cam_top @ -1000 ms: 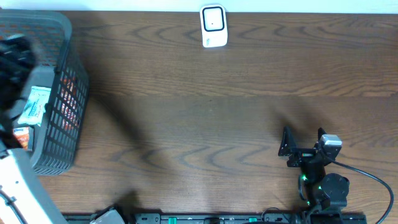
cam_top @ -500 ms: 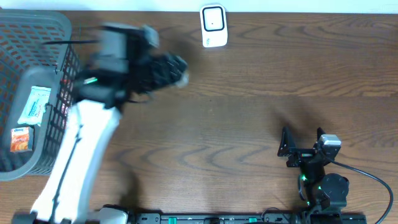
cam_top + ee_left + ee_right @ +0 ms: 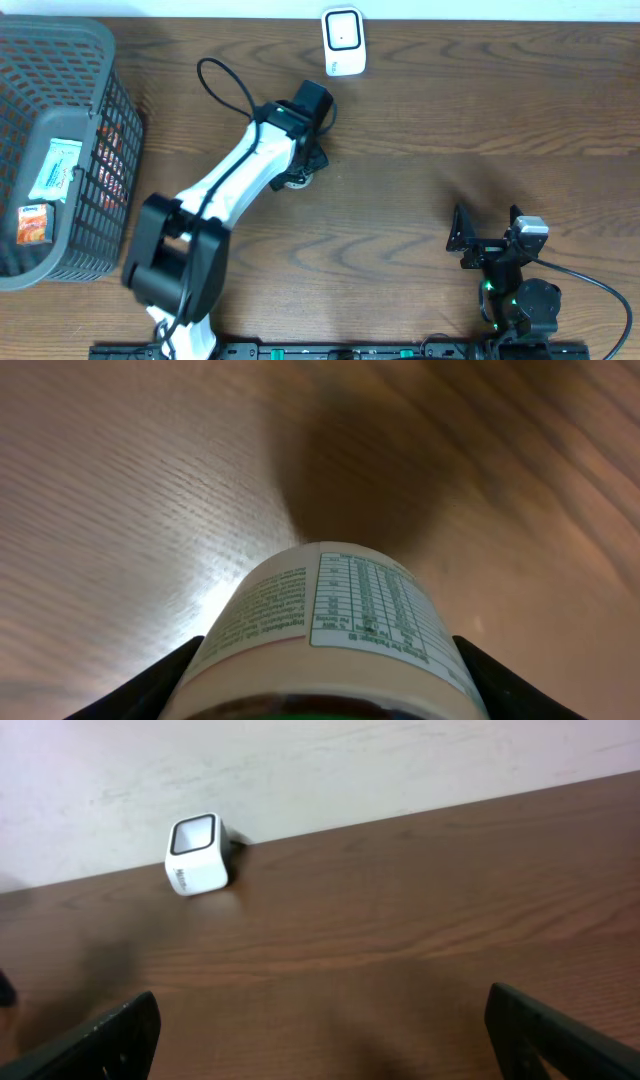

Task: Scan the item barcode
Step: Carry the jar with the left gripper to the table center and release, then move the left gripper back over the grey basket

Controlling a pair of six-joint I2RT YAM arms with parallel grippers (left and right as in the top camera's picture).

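A round jar [image 3: 340, 610] with a pale label and a green-framed nutrition table fills the lower left wrist view. My left gripper [image 3: 325, 665] is shut on it, one dark finger against each side. From overhead, the left gripper [image 3: 303, 160] hangs low over the table's back middle, and only a pale bit of the jar [image 3: 297, 181] shows under it. The white barcode scanner [image 3: 343, 42] stands at the back edge, a little beyond and to the right of that gripper; it also shows as the scanner [image 3: 197, 854] in the right wrist view. No barcode is visible. My right gripper [image 3: 487, 230] rests open near the front right.
A grey mesh basket [image 3: 100, 40] sits at the far left with a pale packet [image 3: 55, 168] and an orange packet [image 3: 33, 224] inside. The left arm's black cable [image 3: 215, 85] loops above the table. A pale wall rises behind the scanner.
The left arm has swung out of the basket and rightward to the back middle of the table, carrying the jar toward the scanner. The right arm has not moved.
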